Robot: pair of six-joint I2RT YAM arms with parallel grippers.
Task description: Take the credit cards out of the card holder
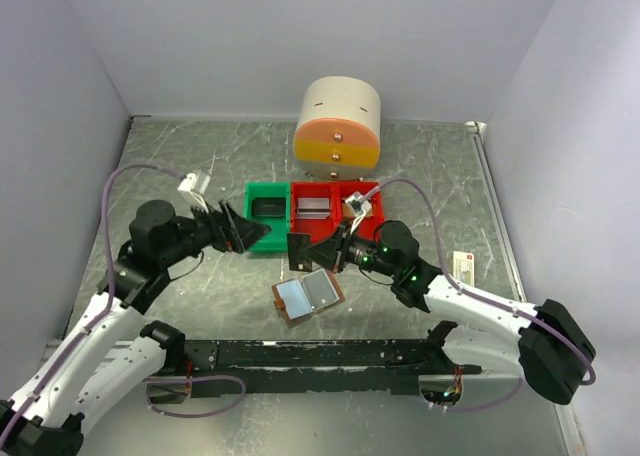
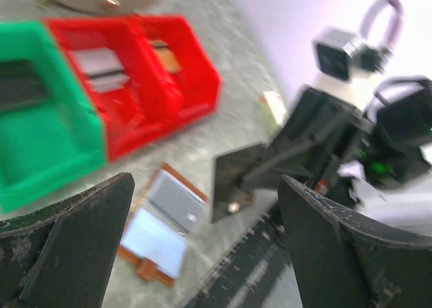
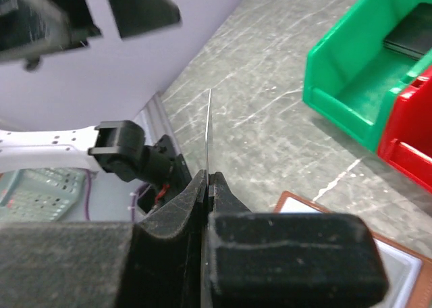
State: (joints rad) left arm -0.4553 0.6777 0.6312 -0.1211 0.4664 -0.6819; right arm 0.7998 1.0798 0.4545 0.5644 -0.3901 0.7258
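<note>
The brown card holder (image 1: 308,296) lies open on the table, pale blue-grey panels up; it also shows in the left wrist view (image 2: 162,220) and at the lower right of the right wrist view (image 3: 398,267). My right gripper (image 1: 305,253) hovers well above the table, just behind the holder, shut on a thin credit card (image 1: 298,250), seen edge-on between the jaws in the right wrist view (image 3: 208,132). My left gripper (image 1: 245,228) is open and empty, above the table left of the green bin, and faces the right gripper. A dark card (image 1: 268,207) lies in the green bin, a grey one (image 1: 312,207) in the middle red bin.
A green bin (image 1: 262,238) and two red bins (image 1: 374,190) stand in a row behind the holder. A round cream and orange container (image 1: 338,124) stands at the back. A cream box with a red mark (image 1: 462,264) lies at the right. Grey walls enclose the table.
</note>
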